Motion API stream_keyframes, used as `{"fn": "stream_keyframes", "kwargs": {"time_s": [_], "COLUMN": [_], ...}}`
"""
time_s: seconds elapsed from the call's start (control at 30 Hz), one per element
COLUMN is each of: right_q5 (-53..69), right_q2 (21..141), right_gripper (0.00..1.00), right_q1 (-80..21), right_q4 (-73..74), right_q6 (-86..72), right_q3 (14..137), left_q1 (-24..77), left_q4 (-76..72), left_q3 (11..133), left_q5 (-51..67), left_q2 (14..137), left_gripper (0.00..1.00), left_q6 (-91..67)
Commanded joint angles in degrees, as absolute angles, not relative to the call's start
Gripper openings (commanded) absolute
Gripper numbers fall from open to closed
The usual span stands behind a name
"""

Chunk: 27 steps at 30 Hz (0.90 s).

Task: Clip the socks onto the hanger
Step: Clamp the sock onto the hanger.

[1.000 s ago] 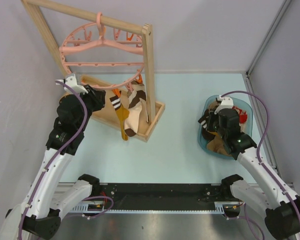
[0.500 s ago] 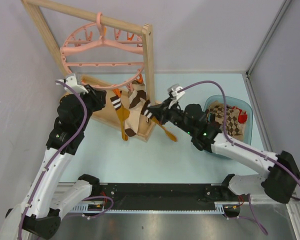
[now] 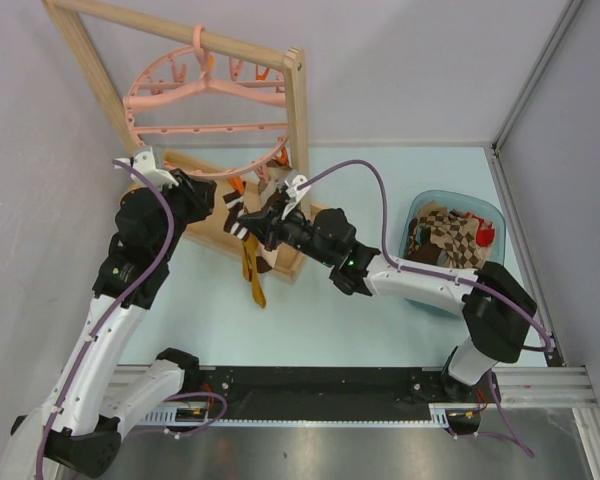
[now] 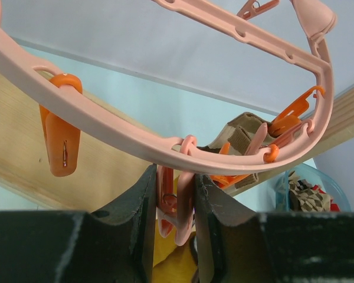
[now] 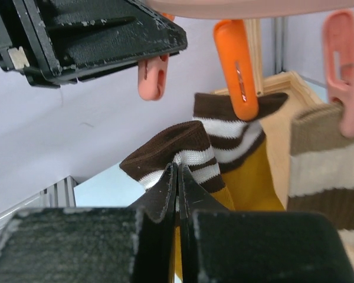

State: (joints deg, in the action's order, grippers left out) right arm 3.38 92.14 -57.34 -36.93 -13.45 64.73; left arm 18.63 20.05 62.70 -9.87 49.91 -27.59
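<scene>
Socks point(image 3: 450, 238) wait in a blue tub point(image 3: 458, 196) at three o'clock; the round pink hanger point(image 3: 208, 127) hangs at eleven. Left wrist: our left pincer point(image 4: 172, 184) squeezes a hard pink clip point(image 4: 180, 227), likely to open it. Right wrist: our right pincer point(image 5: 177, 177) is shut tight on the soft stripy cuff of a yellow sock point(image 5: 171, 144), just below that clip.

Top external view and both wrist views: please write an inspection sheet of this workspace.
Surface: pale teal table, wooden rack on it.
Job's things: pink hanger on the rack; one mustard sock and cream-brown sock clipped; more socks in blue bin.
Clutter: nothing seen.
Grippers: left gripper shut on pink clip; right gripper shut on second mustard sock.
Cables: purple cables along both arms.
Surroundings: grey walls, metal rail.
</scene>
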Motion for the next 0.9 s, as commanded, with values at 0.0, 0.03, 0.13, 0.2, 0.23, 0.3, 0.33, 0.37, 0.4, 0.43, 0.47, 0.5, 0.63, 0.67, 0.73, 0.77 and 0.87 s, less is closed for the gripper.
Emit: {"fn": "stream_keyframes", "kwargs": {"time_s": [0.0,0.03,0.13,0.2,0.23,0.3,0.33,0.37,0.4,0.43,0.47,0.5,0.63,0.67,0.73,0.77,0.87], "right_q5": [3.7,3.9,4.5,4.6,4.5,4.4,4.4,4.3,4.2,4.3,4.2,4.2,4.1,4.1,4.1,4.1,4.1], "right_q2": [94.7,95.0,96.3,97.1,97.3,97.9,98.0,98.3,98.5,98.6,98.7,98.9,99.1,99.1,99.1,99.1,98.7], "right_gripper": [0.00,0.00,0.00,0.00,0.00,0.00,0.00,0.00,0.00,0.00,0.00,0.00,0.00,0.00,0.00,0.00,0.00], "right_q1": [-58.0,-58.1,-58.3,-58.4,-58.4,-58.4,-58.4,-58.4,-58.4,-58.4,-58.4,-58.4,-58.4,-58.4,-58.4,-58.4,-58.3], "right_q4": [-43.2,-43.3,-43.0,-42.9,-42.9,-42.9,-43.0,-43.0,-43.0,-42.7,-42.5,-42.5,-41.9,-41.9,-41.9,-42.0,-42.5], "right_q6": [-13.8,-14.0,-14.5,-14.6,-14.8,-14.9,-14.9,-15.0,-15.0,-15.1,-15.1,-15.2,-15.4,-15.4,-15.5,-15.5,-15.5], "right_q3": [70.2,70.6,72.2,72.8,73.1,73.4,73.5,73.7,73.9,74.0,74.3,74.3,74.3,74.3,74.3,74.3,74.3], "left_q1": [19.0,19.1,19.1,19.2,19.2,19.2,19.2,19.2,19.2,19.2,19.2,19.2,19.2,19.3,19.2,19.2,19.2], "left_q4": [18.5,18.4,18.2,18.0,18.0,17.8,17.8,17.8,17.8,17.8,17.8,17.8,17.8,17.7,17.6,17.7,17.8], "left_q3": [64.3,64.2,64.2,64.0,64.0,64.0,64.0,64.0,63.9,63.9,63.9,63.9,64.2,64.2,64.2,64.2,64.2], "left_q5": [-8.5,-8.4,-8.1,-7.8,-7.7,-7.7,-7.6,-7.6,-7.6,-7.6,-7.6,-7.6,-7.6,-7.6,-7.6,-7.5,-7.4], "left_q2": [49.9,49.9,49.9,49.9,49.9,49.9,49.8,49.8,49.8,49.7,49.7,49.6,49.1,49.0,49.0,49.0,49.1], "left_gripper": [0.00,0.00,0.00,0.00,0.00,0.00,0.00,0.00,0.00,0.00,0.00,0.00,0.00,0.00,0.00,0.00,0.00], "left_q6": [-29.5,-29.6,-29.7,-29.9,-30.0,-30.0,-29.9,-29.9,-29.9,-30.0,-30.0,-30.0,-30.0,-30.1,-30.0,-30.0,-29.8]}}
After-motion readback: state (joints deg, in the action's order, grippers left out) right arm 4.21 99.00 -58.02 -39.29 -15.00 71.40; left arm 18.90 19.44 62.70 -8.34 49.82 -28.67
